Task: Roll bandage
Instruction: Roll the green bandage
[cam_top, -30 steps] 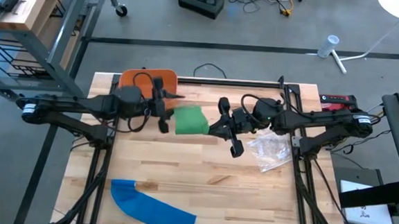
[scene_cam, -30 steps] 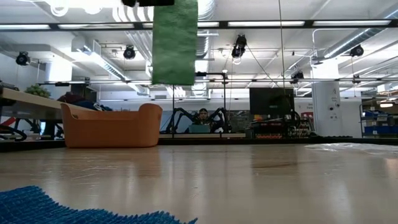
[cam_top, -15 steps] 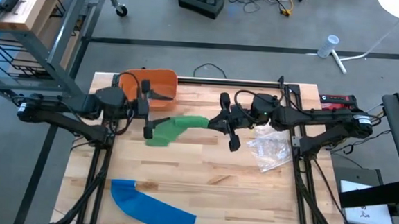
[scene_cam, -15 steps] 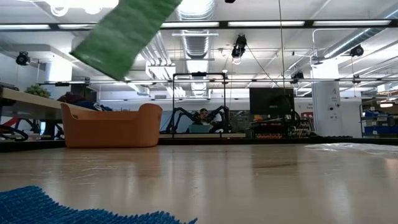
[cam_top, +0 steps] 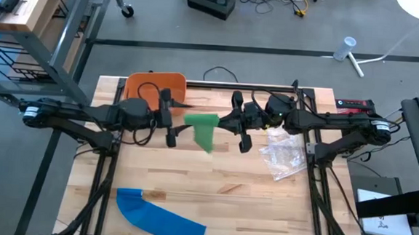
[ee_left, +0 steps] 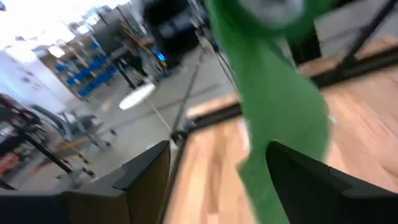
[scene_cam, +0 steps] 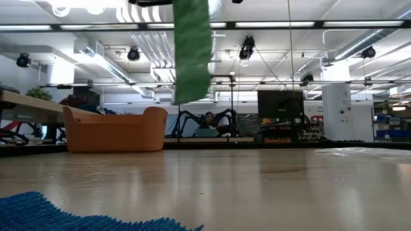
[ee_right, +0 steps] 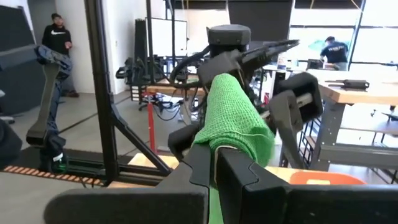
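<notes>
A green bandage (cam_top: 203,129) hangs high above the table's middle, its top end in my shut right gripper (cam_top: 227,123). In the low view the green bandage (scene_cam: 191,51) hangs straight down, well clear of the wood. My left gripper (cam_top: 174,120) stands open just left of it, pointing level at it. In the left wrist view the green bandage (ee_left: 273,118) hangs ahead of the spread fingers (ee_left: 146,177); whether it brushes one, I cannot tell. In the right wrist view the green bandage (ee_right: 233,118) bulges over my right gripper (ee_right: 215,163). My right gripper pinches the bandage's upper end (ee_right: 217,142) between its two shut fingers. The fingers reach in level from the table's right side. The cloth bunches over the fingertips, and the rest hangs slack below them, lifted clear of the table.
An orange basket (cam_top: 157,85) stands at the far left of the table. A blue cloth strip (cam_top: 158,215) lies at the near left edge. A clear plastic bag (cam_top: 284,153) lies under the right arm. Bare wood lies between them.
My left gripper drew the bandage's lower end toward the table's left edge, so the cloth slanted out from my right gripper. It then opened, let go and came back toward the middle. The bandage has swung back and hangs straight down.
</notes>
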